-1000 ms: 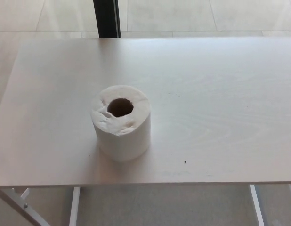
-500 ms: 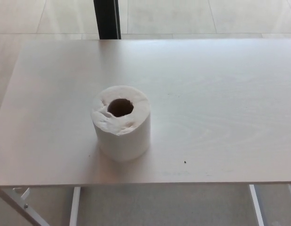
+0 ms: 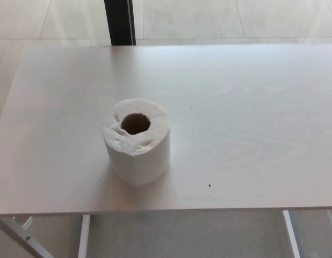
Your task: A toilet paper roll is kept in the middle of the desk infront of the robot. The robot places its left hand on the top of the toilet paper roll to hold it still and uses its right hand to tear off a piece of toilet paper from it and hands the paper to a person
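While neither hand shows in the head view, so their state cannot be told, the roll (image 3: pixel 136 141) stands upright on the pale worktop (image 3: pixel 252 123), left of centre, near the front edge, its top crumpled around the dark core hole.

The desk (image 3: pixel 236 123) is viewed steeply from above by one head camera, facing forward; no fingers are seen for reference.

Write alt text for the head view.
A white toilet paper roll stands upright, hollow core facing up, left of centre on a pale wooden desk. No robot hand or person is in view; a dark post rises behind the desk.
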Robot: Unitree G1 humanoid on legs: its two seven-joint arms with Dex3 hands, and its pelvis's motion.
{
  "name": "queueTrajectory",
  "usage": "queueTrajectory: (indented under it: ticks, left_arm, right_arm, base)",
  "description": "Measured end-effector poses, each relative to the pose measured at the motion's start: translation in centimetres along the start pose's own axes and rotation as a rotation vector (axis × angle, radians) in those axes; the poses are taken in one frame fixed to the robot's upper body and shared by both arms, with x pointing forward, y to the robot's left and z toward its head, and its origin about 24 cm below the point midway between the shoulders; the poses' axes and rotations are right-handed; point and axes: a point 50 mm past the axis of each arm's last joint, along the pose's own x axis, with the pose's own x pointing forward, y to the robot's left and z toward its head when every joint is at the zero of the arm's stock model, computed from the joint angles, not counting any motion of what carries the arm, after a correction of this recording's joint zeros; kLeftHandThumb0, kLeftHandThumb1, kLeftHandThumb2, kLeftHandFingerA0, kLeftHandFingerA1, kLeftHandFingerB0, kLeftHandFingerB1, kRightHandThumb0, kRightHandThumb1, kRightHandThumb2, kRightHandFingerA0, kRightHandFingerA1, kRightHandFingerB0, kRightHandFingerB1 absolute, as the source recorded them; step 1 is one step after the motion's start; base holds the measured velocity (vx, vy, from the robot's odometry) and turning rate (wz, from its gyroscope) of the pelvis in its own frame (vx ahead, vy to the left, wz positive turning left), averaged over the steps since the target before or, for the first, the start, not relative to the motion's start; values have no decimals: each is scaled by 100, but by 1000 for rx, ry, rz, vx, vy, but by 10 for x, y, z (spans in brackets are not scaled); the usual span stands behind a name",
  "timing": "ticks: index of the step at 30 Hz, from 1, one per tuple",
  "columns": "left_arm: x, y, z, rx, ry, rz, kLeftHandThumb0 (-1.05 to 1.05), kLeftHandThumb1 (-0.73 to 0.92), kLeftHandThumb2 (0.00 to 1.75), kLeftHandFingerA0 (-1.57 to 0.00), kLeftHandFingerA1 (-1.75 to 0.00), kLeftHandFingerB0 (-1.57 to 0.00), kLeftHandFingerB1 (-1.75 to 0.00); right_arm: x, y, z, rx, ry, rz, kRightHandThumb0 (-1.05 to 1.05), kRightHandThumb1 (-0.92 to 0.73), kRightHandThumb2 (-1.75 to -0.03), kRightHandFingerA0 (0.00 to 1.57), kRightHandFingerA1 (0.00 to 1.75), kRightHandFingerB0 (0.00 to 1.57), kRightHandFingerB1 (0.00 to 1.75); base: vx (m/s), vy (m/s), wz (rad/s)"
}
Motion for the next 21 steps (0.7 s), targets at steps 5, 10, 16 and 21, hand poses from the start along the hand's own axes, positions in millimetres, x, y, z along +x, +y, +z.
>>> queueTrajectory:
  ticks: [5, 10, 16, 21]
  left_arm:
    - [0, 3, -6, 33, 22, -28, -53, 64, 58, -69, -81, -68, -64]
    - [1, 0, -3, 40, 3, -46, -53, 64, 59, -69, -74, -66, -58]
    - [3, -1, -3, 32, -6, -58, -53, 66, 59, -67, -77, -67, -61]
    - [2, 1, 1, 23, -23, -62, -56, 50, 93, -81, -82, -75, -76]
  right_arm:
    - [-1, 3, -1, -45, -17, 78, -56, -56, -82, 15, 53, 23, 46]
    - [0, 6, 1, -99, -21, 123, -53, -71, -60, 22, 47, 34, 37]
    - [1, 9, 4, -229, -16, 142, -55, -60, -81, 8, 50, 13, 41]
    - [0, 7, 6, -250, -24, 145, -51, -75, -63, 19, 49, 25, 35]
  base:
    - [0, 0, 0]
    - [0, 0, 0]
    - [0, 0, 0]
    - [0, 0, 0]
